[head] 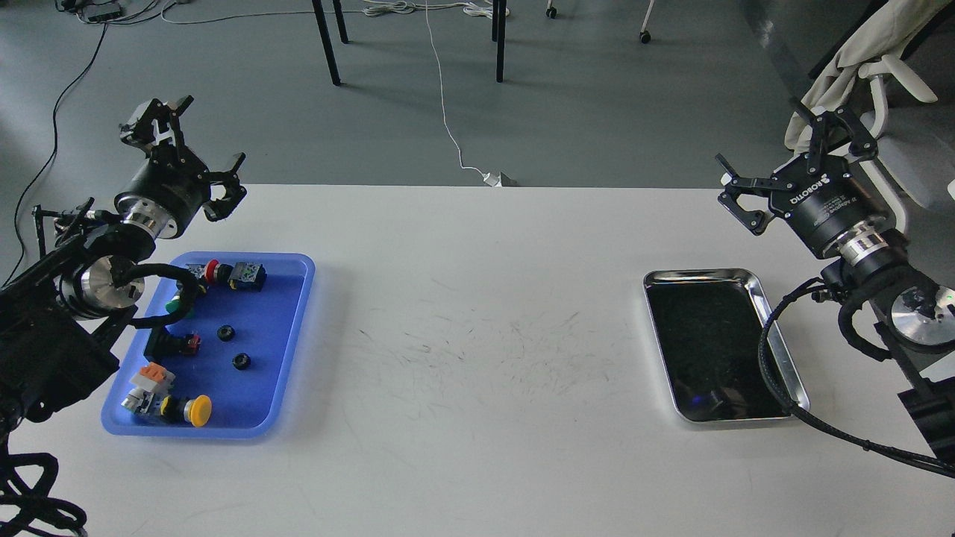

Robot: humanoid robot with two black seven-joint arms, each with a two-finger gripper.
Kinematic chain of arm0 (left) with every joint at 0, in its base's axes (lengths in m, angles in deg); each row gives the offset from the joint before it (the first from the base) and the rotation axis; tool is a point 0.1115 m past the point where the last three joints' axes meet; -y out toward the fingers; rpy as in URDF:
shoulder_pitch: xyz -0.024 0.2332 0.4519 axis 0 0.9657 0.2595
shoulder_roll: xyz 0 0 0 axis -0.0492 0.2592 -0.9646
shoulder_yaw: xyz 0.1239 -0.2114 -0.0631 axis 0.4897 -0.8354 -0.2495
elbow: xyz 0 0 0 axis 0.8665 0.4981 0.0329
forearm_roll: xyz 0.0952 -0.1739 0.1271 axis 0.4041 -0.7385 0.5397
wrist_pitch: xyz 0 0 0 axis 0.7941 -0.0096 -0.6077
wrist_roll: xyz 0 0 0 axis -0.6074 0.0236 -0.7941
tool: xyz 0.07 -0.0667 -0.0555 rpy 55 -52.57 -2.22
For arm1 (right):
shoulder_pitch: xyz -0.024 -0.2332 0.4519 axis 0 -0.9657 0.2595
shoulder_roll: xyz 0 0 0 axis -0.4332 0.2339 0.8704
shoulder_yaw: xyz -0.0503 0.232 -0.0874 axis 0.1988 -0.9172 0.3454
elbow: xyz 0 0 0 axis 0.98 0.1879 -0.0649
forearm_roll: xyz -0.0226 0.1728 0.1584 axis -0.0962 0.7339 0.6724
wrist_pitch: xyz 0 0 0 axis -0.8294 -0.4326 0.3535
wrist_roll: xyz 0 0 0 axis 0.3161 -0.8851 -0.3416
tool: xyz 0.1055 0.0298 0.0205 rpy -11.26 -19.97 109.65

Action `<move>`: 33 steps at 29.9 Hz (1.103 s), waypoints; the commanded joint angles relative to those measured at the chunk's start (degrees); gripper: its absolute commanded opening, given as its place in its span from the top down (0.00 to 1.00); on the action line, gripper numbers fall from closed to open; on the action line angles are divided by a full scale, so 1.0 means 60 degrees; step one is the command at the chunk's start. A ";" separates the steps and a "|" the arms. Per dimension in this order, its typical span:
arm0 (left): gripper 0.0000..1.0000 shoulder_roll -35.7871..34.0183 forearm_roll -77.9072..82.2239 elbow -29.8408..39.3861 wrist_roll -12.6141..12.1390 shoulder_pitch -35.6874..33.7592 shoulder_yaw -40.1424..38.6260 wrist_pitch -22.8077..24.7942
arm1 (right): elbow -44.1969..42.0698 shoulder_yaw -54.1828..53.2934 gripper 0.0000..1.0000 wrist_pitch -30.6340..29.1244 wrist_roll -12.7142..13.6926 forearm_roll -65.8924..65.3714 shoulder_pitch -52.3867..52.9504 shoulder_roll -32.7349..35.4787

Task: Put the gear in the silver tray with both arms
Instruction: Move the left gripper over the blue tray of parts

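Two small black gears, one (225,333) and another (240,362), lie in the blue plastic tray (291,343) at the left of the white table. The silver tray (755,292) sits at the right with nothing in it, its dark bottom mirror-like. My left gripper (186,153) hovers above the table's far left edge, behind the blue tray, open and holding nothing. My right gripper (791,160) hangs open above the far right edge, behind the silver tray, also holding nothing.
The blue tray also holds push buttons and switches, among them a yellow-capped button (195,410), a red one (212,271) and an orange-topped part (149,377). A black cable (776,388) from my right arm crosses the silver tray's right rim. Chair with cloth (858,67) stands beyond the right corner.
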 commanded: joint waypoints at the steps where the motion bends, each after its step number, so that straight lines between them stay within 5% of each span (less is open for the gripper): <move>1: 0.01 -0.0052 0.0026 0.0048 -0.0001 -0.0014 0.0278 -0.0035 | -0.0353 0.0005 0.00 -0.0017 0.0002 0.0015 -0.0010 -0.0057; 19: 0.01 -0.0213 0.0026 0.0749 -0.0059 -0.0044 0.0514 0.0024 | -0.0633 0.0005 0.00 -0.0119 -0.0013 0.0000 -0.0010 -0.0497; 33: 0.01 -0.3330 0.0201 0.3986 0.0014 0.0088 0.1523 -0.0151 | -0.0399 0.0049 0.00 -0.0178 0.0002 0.0000 -0.0009 -0.0439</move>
